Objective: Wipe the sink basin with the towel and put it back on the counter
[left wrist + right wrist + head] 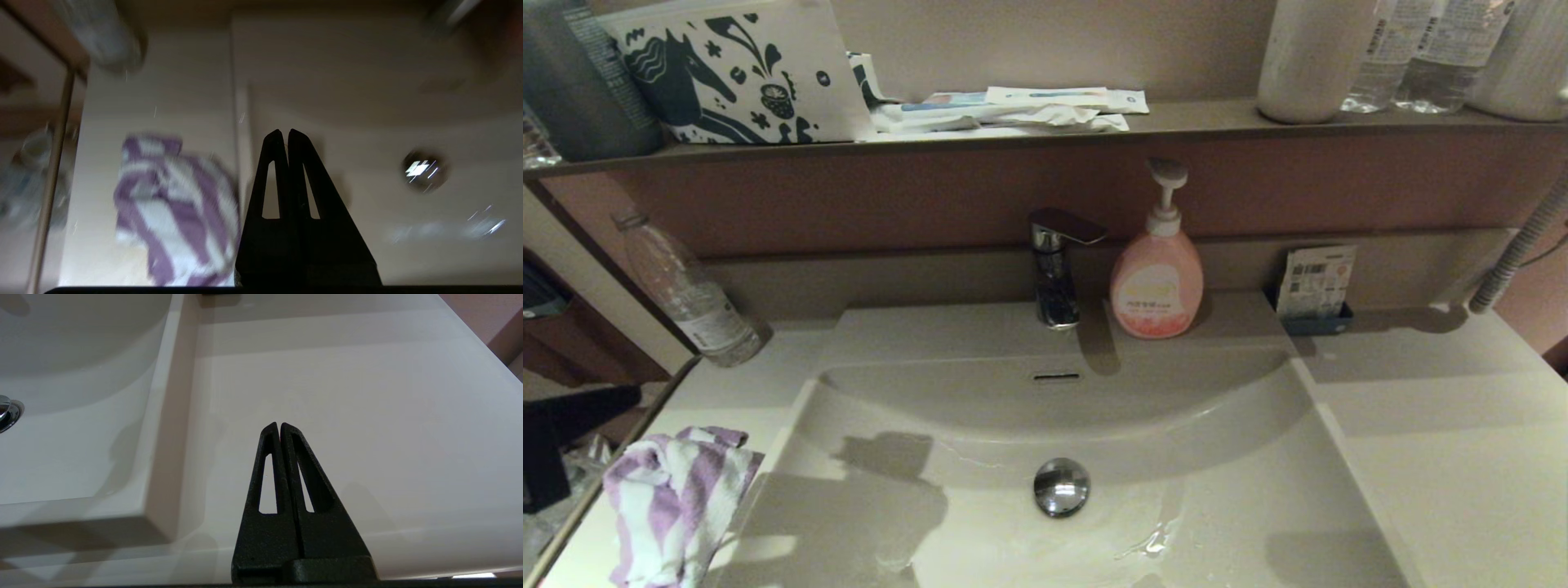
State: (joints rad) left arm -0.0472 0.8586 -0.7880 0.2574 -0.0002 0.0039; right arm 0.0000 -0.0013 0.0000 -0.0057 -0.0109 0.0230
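On the counter (1445, 457) left of the sink basin (1094, 425) lies the towel (674, 502), nearer the left gripper (284, 132) (jaws pressed together, empty) than the equally closed right gripper (279, 425).

**Surfaces at the vanity**

The sink basin (1217, 506) and counter (1445, 457) look smooth, glossy and cream-white, with wet streaks near the polished chrome drain plug (1061, 487). The faucet (1058, 265) is shiny metal. The towel (674, 502) is soft, nubby terry cloth. The soap bottle (1156, 282) is glossy plastic. The gripper fingers (265, 539) are matt, grainy black.
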